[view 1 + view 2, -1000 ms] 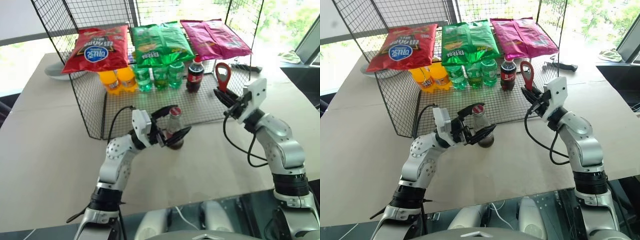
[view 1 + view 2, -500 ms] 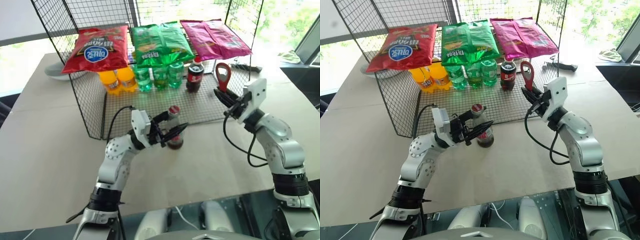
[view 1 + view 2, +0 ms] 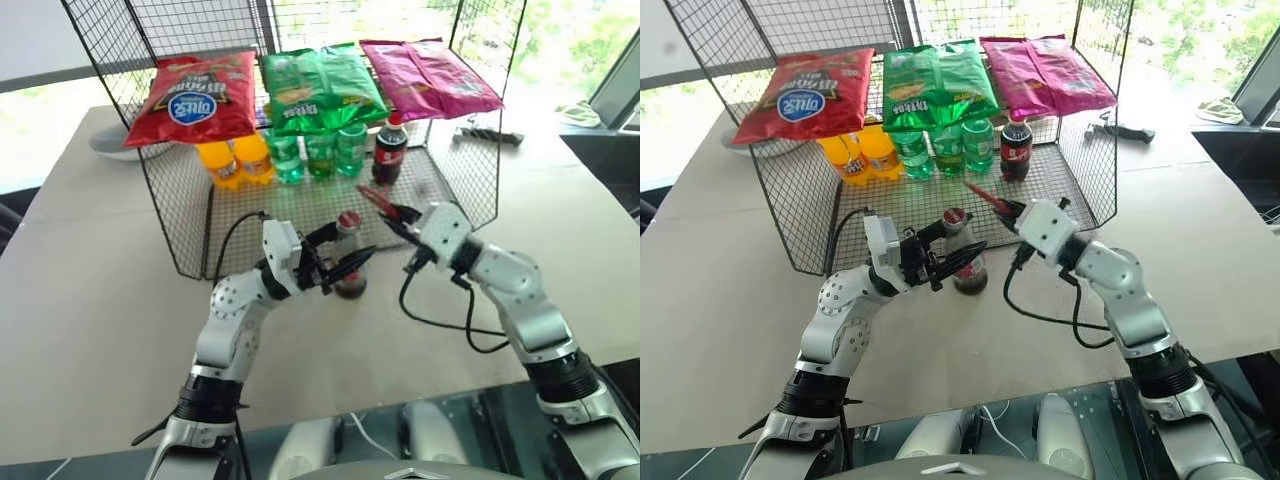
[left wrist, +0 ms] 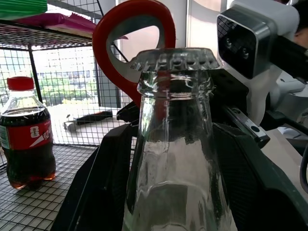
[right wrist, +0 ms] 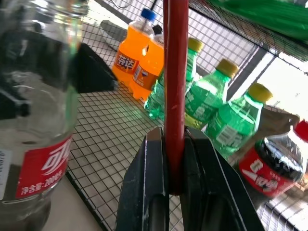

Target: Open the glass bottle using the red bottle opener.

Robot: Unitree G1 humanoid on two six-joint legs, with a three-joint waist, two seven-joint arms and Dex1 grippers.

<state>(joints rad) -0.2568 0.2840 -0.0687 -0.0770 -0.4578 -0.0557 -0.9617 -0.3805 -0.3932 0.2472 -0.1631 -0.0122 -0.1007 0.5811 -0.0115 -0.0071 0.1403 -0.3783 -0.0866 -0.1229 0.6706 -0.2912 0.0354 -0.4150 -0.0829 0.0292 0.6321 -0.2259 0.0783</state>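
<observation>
While the left gripper [image 3: 338, 262] clamps the glass bottle [image 3: 349, 258] mid-tabletop, the right gripper [image 3: 400, 217], pinching the red bottle opener [image 3: 376, 199] just beside its cap [image 3: 349, 219], could tip it.

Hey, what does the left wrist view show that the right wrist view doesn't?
Left wrist only: the glass bottle's crimped metal cap and the red bottle opener's ring head just behind it. Right wrist only: the right gripper clamping the opener's handle edge-on, with the orange bottles and green bottles beyond. Both show the glass bottle, the opener and the dark plastic cola bottle.
</observation>
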